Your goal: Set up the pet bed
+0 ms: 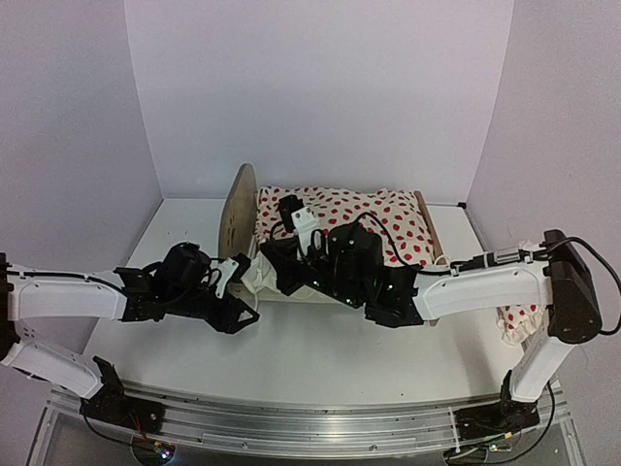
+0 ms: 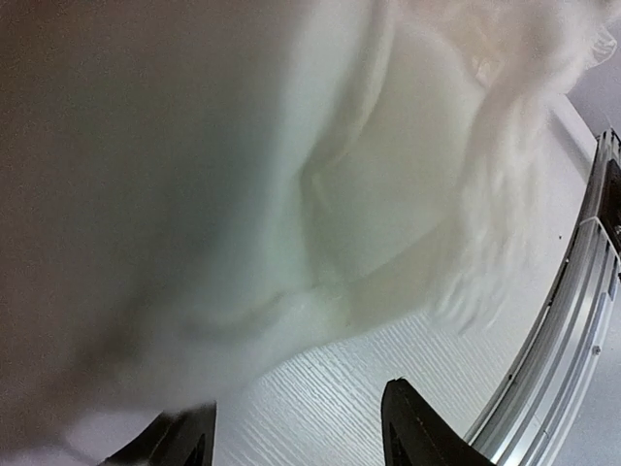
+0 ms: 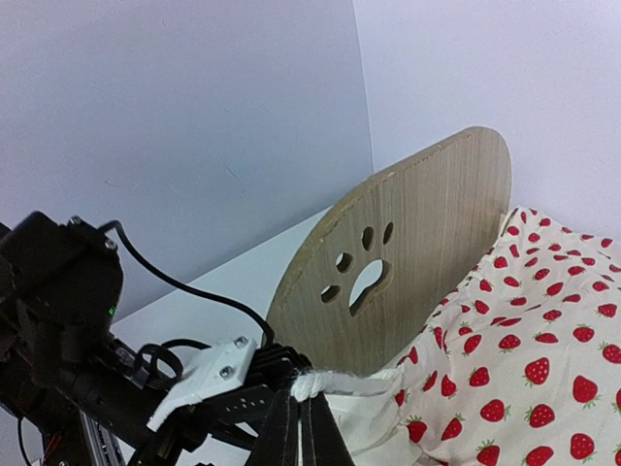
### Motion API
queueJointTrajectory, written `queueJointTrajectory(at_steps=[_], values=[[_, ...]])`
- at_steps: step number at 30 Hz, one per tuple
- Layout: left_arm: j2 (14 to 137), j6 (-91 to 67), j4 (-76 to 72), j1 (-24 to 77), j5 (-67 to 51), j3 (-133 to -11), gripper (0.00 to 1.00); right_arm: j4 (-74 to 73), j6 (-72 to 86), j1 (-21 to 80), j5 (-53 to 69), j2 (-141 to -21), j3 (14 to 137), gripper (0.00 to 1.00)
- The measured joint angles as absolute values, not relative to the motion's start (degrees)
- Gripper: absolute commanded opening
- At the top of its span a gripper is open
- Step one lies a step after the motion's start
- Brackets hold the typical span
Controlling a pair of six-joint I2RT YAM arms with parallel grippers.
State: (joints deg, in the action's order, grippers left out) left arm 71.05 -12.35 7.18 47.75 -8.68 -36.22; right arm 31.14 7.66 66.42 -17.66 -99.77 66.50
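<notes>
The pet bed stands at the back middle, its light-wood headboard [image 1: 239,216] on the left and low footboard [image 1: 428,225] on the right. The paw-print cutout shows on the headboard [image 3: 427,243] in the right wrist view. A cream duvet with red strawberry dots [image 1: 374,221] covers the bed. My right gripper [image 3: 309,403] is shut on the white ruffled edge of the duvet [image 3: 543,349] at its near-left corner [image 1: 270,260]. My left gripper [image 1: 247,286] hovers open beside that corner, its fingers [image 2: 417,432] bare, with blurred cream cloth [image 2: 291,194] just ahead.
A small red-dotted pillow [image 1: 521,320] lies at the table's right edge behind the right arm. The aluminium rail [image 1: 310,427] runs along the near edge. Walls close in the back and both sides.
</notes>
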Motion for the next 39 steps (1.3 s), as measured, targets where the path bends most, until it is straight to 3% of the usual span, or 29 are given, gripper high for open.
queueJointTrajectory(at_steps=[10,17,26,34,39], values=[[80.2,-12.3,-15.1,47.7,-2.1,-28.9,0.68,31.1,7.6,65.1,-15.9,-99.8,67.1,0.0],[88.4,-14.2,-30.2,47.7,1.0,-28.3,0.61,31.1,8.3,65.1,-14.9,-99.8,67.1,0.0],[97.9,-17.8,-43.6,47.7,8.5,-28.3,0.44,31.0,9.1,65.1,-13.3,-99.8,67.5,0.0],[102.6,-17.1,-51.9,47.7,11.4,-28.3,0.0,30.7,10.9,64.0,-11.0,-99.8,67.8,0.0],[102.7,-16.5,-53.0,47.6,9.9,-28.2,0.0,30.7,12.1,63.2,-10.3,-99.8,67.8,0.0]])
